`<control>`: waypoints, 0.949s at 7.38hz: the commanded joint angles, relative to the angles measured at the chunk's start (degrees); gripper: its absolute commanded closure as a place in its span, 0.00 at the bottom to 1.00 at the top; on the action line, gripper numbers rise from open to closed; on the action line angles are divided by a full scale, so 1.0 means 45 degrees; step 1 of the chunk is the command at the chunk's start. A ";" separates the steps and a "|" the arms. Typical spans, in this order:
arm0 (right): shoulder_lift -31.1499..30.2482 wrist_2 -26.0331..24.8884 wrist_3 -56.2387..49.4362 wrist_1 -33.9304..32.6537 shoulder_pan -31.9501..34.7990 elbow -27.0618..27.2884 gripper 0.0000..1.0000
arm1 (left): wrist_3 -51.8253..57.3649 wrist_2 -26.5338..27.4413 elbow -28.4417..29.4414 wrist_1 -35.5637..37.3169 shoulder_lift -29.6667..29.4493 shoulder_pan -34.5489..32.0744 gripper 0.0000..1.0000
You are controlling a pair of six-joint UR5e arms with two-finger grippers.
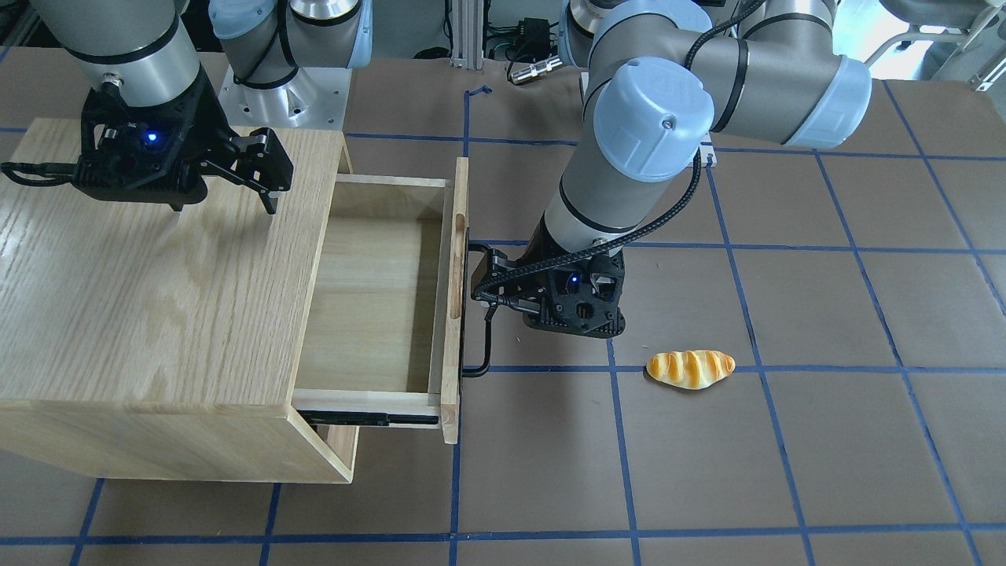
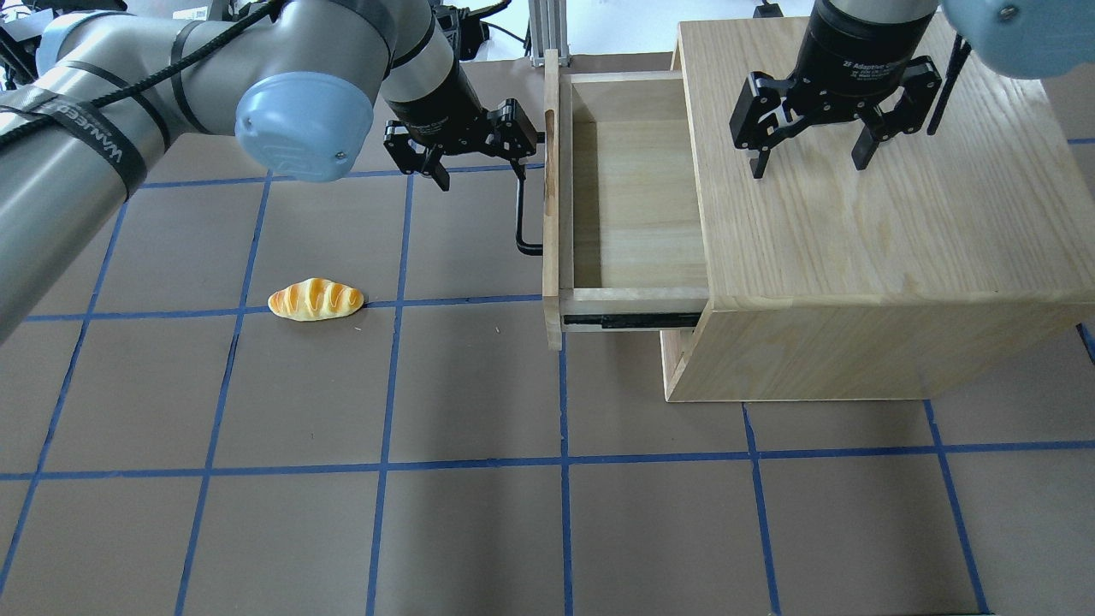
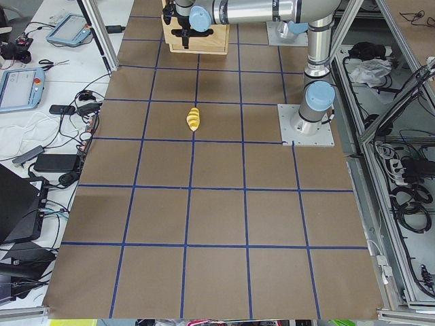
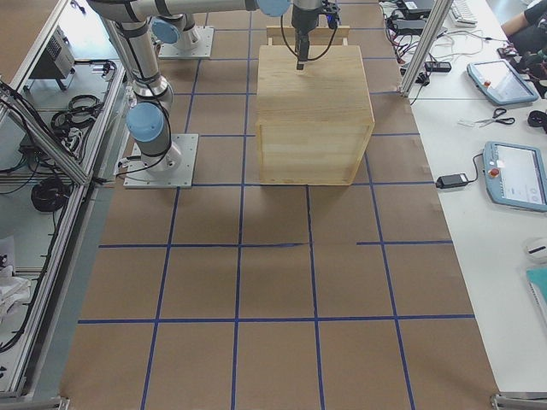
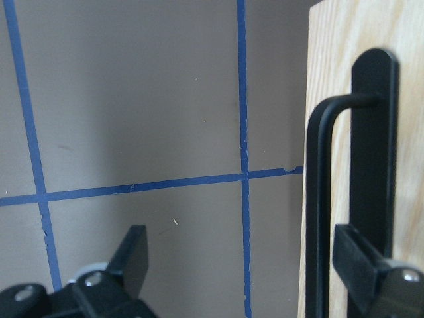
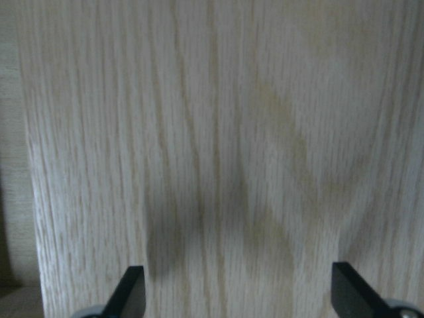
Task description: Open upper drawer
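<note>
The upper drawer (image 1: pixel 369 299) is light oak and stands pulled well out of the oak cabinet (image 1: pixel 141 283); it also shows in the overhead view (image 2: pixel 637 214). Its inside looks empty. Its black bar handle (image 1: pixel 479 346) faces my left arm. My left gripper (image 1: pixel 481 287) is open at the handle's far end. In the left wrist view the handle (image 5: pixel 319 199) runs between the spread fingers, close to one finger (image 5: pixel 371 265). My right gripper (image 2: pixel 810 162) is open and empty, hovering just above the cabinet top (image 2: pixel 873 222).
A toy bread roll (image 1: pixel 690 369) lies on the brown, blue-taped table beside my left arm, also seen from overhead (image 2: pixel 316 299). The drawer's black slide rail (image 2: pixel 633 321) is exposed. The right wrist view shows only oak grain (image 6: pixel 218 132).
</note>
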 commanded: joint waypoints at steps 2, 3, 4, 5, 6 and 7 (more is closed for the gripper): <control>0.0000 0.0002 0.0004 0.0000 0.0001 -0.0008 0.00 | 0.1434 0.1163 0.0737 -0.2757 0.0904 0.0653 0.00; 0.0000 0.0002 -0.0015 0.0000 0.0001 -0.0008 0.00 | 0.1496 0.1363 0.1050 -0.3295 0.1372 0.1023 0.00; 0.0000 0.0002 0.0004 0.0000 0.0001 0.0012 0.00 | 0.1632 0.1520 0.1014 -0.3513 0.1764 0.1684 0.00; 0.0000 0.0002 -0.0015 0.0000 0.0001 -0.0008 0.00 | 0.2504 0.1541 0.1033 -0.3825 0.2154 0.2329 0.00; 0.0000 0.0002 -0.0015 0.0000 -0.0018 0.0012 0.00 | 0.2861 0.1966 0.0859 -0.4157 0.2545 0.2702 0.00; 0.0000 0.0002 -0.0015 0.0000 0.0001 -0.0008 0.00 | 0.2884 0.2338 0.0645 -0.4566 0.2955 0.2764 0.00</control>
